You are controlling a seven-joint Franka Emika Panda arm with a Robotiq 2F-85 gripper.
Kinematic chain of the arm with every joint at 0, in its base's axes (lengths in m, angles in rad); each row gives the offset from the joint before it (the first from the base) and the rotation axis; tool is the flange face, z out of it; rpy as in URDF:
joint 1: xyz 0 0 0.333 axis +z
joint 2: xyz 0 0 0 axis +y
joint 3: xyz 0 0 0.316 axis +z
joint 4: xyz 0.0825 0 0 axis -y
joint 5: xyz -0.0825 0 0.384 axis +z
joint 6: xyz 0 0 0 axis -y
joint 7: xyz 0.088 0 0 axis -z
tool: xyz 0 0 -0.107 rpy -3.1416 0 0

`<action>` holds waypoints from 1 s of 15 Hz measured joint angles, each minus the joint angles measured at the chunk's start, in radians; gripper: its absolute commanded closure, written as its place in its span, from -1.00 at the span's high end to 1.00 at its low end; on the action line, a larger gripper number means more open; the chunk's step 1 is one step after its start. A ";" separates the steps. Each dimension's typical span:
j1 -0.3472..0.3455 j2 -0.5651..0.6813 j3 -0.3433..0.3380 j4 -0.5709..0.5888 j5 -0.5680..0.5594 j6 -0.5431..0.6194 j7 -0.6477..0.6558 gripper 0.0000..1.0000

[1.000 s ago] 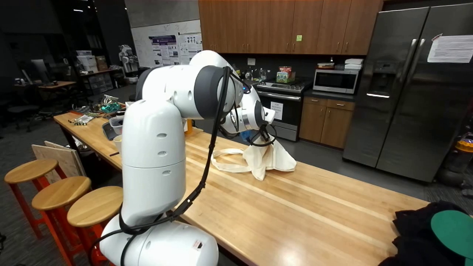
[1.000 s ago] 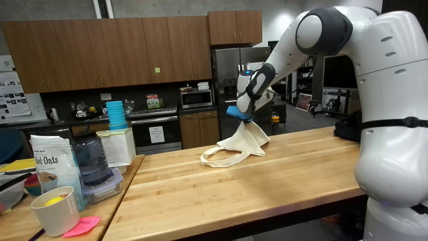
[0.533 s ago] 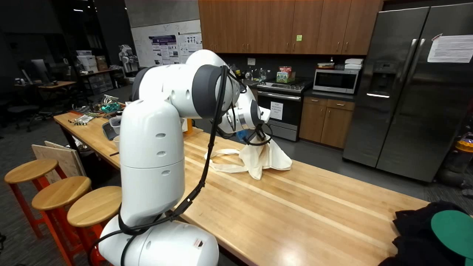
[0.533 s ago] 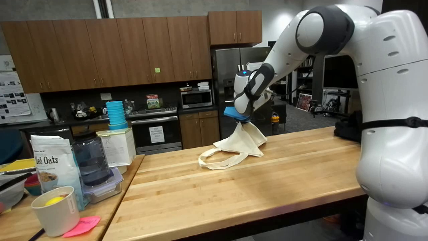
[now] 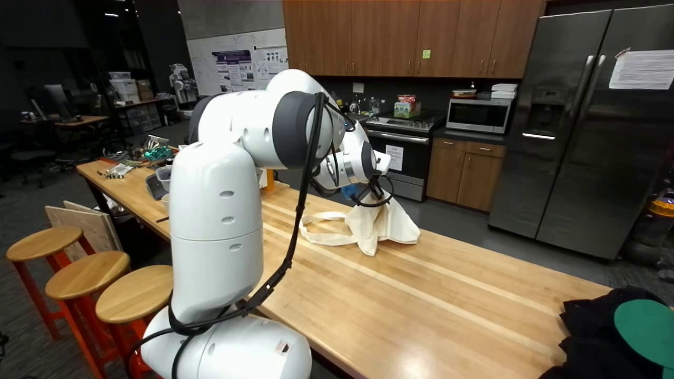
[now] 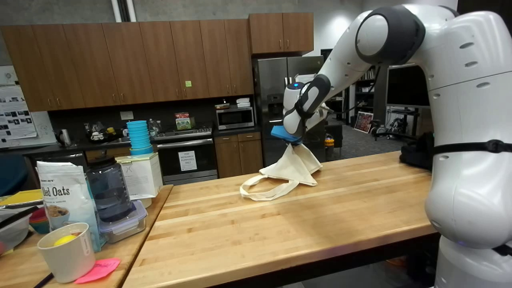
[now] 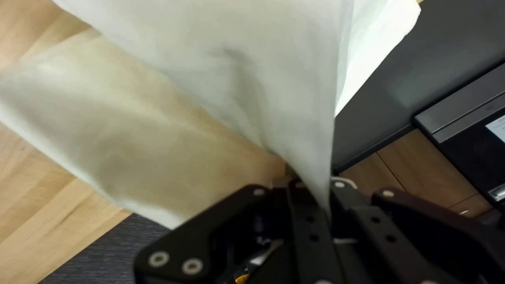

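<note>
A cream cloth bag (image 5: 380,223) with long looped handles stands bunched near the far edge of the wooden table (image 5: 421,295). Its top is drawn up into a peak, while its lower hem and a handle (image 6: 266,195) rest on the tabletop. My gripper (image 7: 315,185) is shut on that peak; in the wrist view a fold of the cloth (image 7: 292,98) runs down between the black fingers (image 7: 311,232). A blue part (image 6: 285,133) sits on the wrist just above the bag. In the exterior views the fingertips are mostly hidden by cloth and cable.
On the adjoining table are a cup (image 6: 68,256), an oats bag (image 6: 68,200), a dark jug (image 6: 109,188), a lidded container (image 6: 124,224) and a white box (image 6: 140,176). Black fabric with a green disc (image 5: 645,329) lies at one table end. Stools (image 5: 87,273) stand alongside.
Gripper and bag shifted slightly left in both exterior views, then back right by about the same amount. The cloth stayed in the grip throughout.
</note>
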 measured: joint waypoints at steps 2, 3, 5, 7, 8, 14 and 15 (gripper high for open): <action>-0.012 -0.004 -0.005 -0.002 0.003 0.003 -0.001 -0.98; -0.020 -0.006 -0.007 -0.003 0.006 0.006 -0.002 -0.98; -0.040 -0.009 -0.009 -0.005 0.012 0.014 -0.005 -0.98; -0.060 -0.012 -0.010 -0.009 0.023 0.023 -0.010 -0.98; -0.070 -0.014 -0.010 -0.013 0.030 0.027 -0.014 -0.98; -0.118 -0.026 -0.011 -0.034 0.059 0.051 -0.027 -0.98; -0.125 -0.027 -0.011 -0.036 0.068 0.052 -0.029 -0.98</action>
